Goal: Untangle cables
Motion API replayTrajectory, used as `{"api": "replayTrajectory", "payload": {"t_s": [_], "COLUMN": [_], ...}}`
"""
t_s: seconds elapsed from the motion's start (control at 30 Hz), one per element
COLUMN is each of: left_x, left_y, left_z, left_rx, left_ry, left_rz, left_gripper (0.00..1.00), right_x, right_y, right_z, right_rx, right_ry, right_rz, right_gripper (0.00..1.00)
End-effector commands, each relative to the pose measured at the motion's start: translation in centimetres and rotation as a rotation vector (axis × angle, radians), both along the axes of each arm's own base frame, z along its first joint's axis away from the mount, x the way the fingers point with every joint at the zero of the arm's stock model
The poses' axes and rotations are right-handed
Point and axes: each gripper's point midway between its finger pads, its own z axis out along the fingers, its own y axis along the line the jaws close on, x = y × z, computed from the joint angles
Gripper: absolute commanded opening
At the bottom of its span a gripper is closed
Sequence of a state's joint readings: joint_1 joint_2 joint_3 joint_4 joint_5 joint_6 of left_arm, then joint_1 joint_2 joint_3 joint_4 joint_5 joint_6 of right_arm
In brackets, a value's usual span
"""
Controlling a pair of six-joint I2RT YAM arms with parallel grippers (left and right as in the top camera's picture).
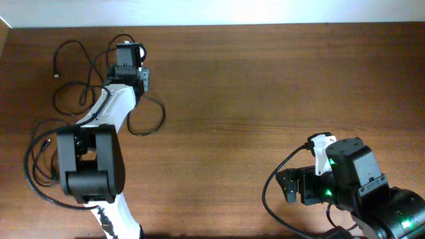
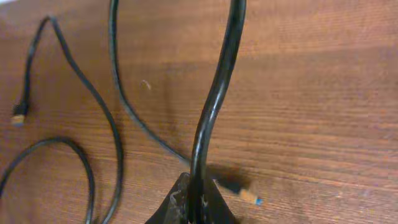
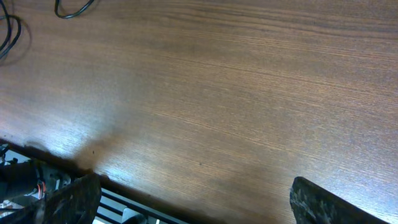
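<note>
pinching a cable (image 2: 214,99) between its tips, the left pincer (image 2: 194,198) could tighten the loops (image 2: 107,118) beside it into a knot by pulling hard.

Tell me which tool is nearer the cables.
Left. The left tool is shut on one of the cables, among their loops on the table's left side. The right tool stands open at the near right, well clear of them.
</note>
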State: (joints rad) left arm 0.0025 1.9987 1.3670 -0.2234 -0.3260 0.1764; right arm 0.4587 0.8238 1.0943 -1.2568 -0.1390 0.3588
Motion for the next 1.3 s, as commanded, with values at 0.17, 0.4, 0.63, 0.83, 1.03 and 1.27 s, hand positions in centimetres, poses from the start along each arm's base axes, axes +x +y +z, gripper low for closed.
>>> {"api": "replayTrajectory", "payload": {"t_s": [0.17,0.4,0.63,0.83,1.03,1.27], "left_x": [-0.8,-1.3,-12.2,-18.7,-20.6,-20.6], "left_y": [-0.6,-3.8,-15.7,-24.6,-27.3,-27.3], "left_z": [-2.4,7.8,8.2,7.1,7.1,7.1], "left_rx": [-0.030,-0.054,-0.117,-0.239,-0.234,-0.234], "left_ry": [0.084,-0.091,0.225,0.387,0.408,0.409], "left_rz": [-0.027,-0.107,-0.409,-0.685,-0.772,-0.771], "left_gripper": [0.99,0.99,0.99,0.99,0.99,0.99], "right_x": [-0.1,-0.2,0.1,-0.2,-0.2,-0.2], "right_y": [-0.3,-0.5,-0.6,-0.7,-0.7,-0.7], "right_z": [-0.1,-0.2,-0.1,-0.3,-0.3,-0.3], "right_rx": [-0.013,-0.022,-0.028,-0.034,-0.033,-0.033], "right_ry": [-0.001,0.004,-0.007,0.004,0.004,0.004], "right_rz": [-0.006,-0.010,-0.016,-0.016,-0.016,-0.016], "right_gripper": [0.96,0.96,0.96,0.96,0.96,0.96]}}
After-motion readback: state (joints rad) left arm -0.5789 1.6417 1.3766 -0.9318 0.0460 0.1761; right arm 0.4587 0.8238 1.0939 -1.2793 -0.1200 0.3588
